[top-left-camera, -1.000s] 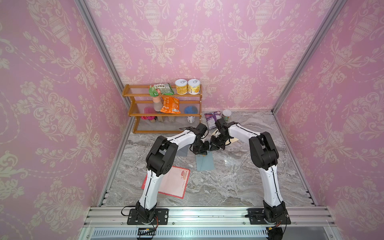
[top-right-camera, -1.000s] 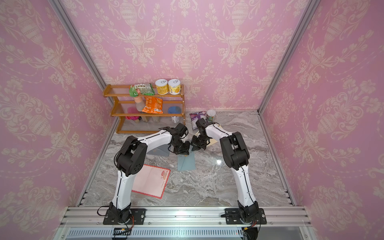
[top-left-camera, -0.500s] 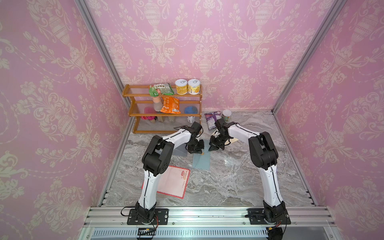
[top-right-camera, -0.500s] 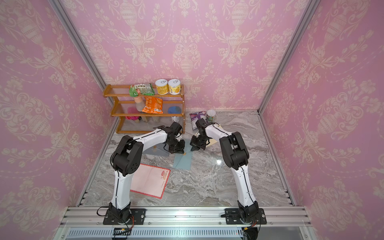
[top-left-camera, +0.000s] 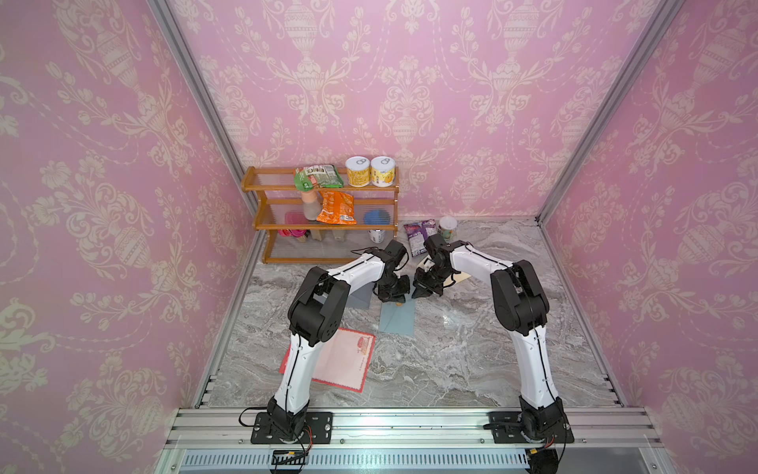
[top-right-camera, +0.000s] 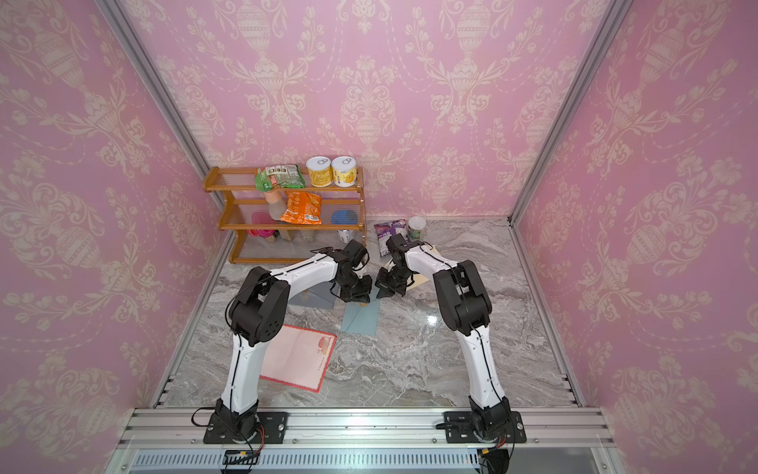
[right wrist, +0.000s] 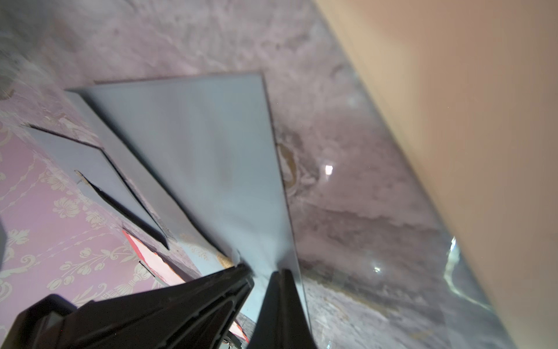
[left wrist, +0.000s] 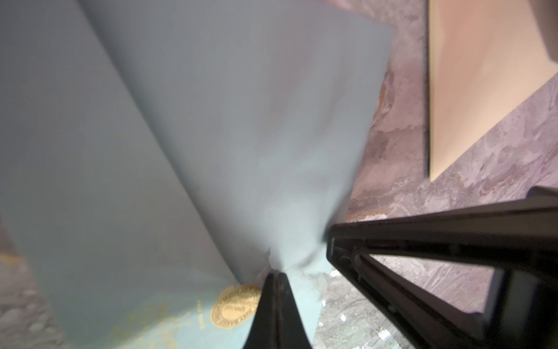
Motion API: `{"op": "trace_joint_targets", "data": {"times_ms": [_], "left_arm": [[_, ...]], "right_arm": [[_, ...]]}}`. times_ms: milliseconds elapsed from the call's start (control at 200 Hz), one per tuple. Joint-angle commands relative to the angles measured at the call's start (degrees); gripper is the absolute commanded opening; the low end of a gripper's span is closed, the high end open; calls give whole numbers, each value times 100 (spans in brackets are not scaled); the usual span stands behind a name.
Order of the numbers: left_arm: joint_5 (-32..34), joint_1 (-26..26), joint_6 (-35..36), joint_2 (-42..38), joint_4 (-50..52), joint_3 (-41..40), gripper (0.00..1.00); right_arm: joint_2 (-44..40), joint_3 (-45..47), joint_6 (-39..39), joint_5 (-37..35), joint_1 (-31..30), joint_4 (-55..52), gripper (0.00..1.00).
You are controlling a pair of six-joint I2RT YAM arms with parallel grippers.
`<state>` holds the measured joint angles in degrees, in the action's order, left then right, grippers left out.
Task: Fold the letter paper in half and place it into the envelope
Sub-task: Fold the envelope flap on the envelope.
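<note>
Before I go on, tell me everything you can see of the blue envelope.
The blue envelope is plain pale blue-grey paper with a round gold seal sticker near its middle. It lies lengthwise on the marble table between the arms, near end flat, far end lifted. The left gripper and right gripper, both shut, pinch that lifted paper side by side.
</note>
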<state>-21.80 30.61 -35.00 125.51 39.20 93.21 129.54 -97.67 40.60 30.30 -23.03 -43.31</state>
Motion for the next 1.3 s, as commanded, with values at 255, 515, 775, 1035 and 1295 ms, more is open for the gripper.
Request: {"op": "trace_joint_targets", "data": {"times_ms": [255,515,775,1035,1295], "left_arm": [[676,-336,385,-311,549,-378,0],[545,-178,196,-60,422,-203,0],[419,5,95,345,439,182,0],[594,6,516,-48,658,-330,0],[679,-20,714,-479,637,-931,0]], "right_arm": [[676,152,71,-631,-61,-138,0],[714,68,71,-626,-76,-169,0],[705,95,62,-621,-72,-169,0],[713,78,83,-617,-77,-133,0],[775,-41,81,-621,-80,-187,0]]}}
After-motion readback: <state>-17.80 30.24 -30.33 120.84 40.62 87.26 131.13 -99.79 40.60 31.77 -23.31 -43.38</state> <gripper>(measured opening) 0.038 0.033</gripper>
